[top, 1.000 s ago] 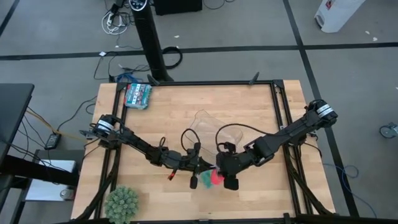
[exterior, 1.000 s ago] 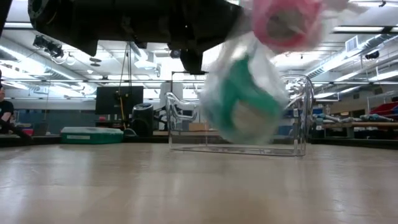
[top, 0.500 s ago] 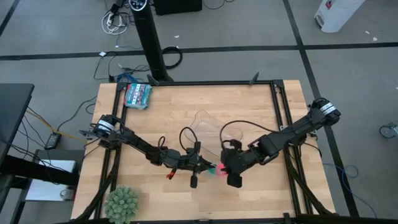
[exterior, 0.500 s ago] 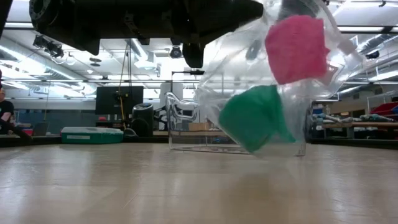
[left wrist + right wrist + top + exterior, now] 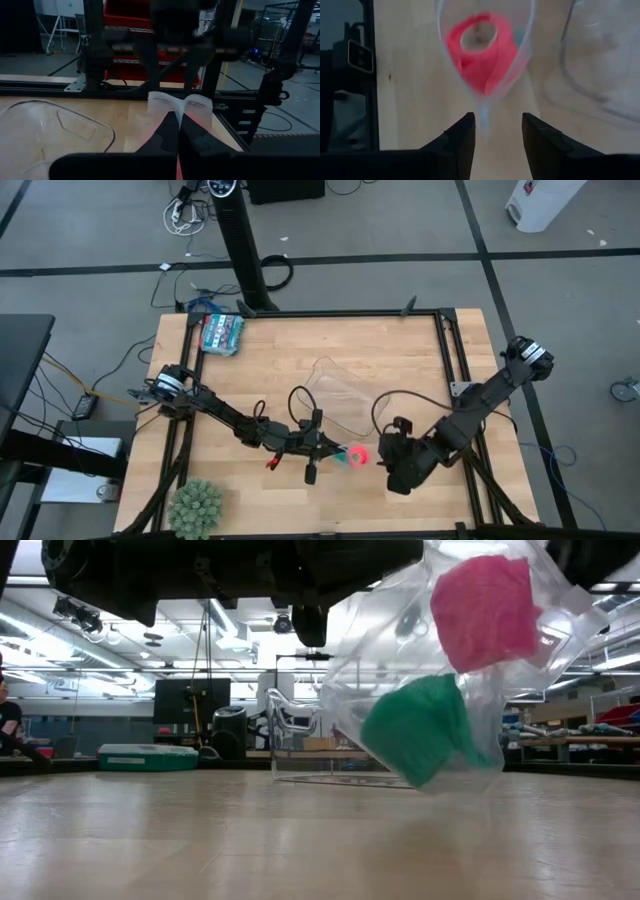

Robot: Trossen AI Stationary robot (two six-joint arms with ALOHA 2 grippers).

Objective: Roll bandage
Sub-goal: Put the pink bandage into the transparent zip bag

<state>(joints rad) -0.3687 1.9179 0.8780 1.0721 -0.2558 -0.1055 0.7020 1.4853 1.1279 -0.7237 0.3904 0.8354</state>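
A clear plastic bag (image 5: 400, 680) hangs over the near middle of the table. Inside it are the bandage, a pink-red roll (image 5: 485, 610) (image 5: 480, 47), and a teal roll (image 5: 420, 730) below it. My left gripper (image 5: 335, 450) (image 5: 177, 127) is shut on the bag. My right gripper (image 5: 388, 460) (image 5: 495, 122) stands open a little to the right of the bag and points at it. Nothing lies between its fingers. My left gripper pinches a crumpled edge of the bag (image 5: 180, 102) between its two shut fingers. The fingers lie level and come from the table's left. The bag hangs beyond and below them, clear of the table, with both rolls inside.
A clear plastic container (image 5: 340, 392) (image 5: 290, 730) stands just beyond the bag at mid-table. A teal box (image 5: 221, 332) lies at the far left corner and a green spiky ball (image 5: 195, 505) at the near left corner. A person (image 5: 8, 720) sits beyond the table.
My right gripper has drawn away from the bag toward the table's right edge, turning as it went, its fingers still apart. The bag has swung under my left gripper and hangs steadier now, the pink roll above the teal one.
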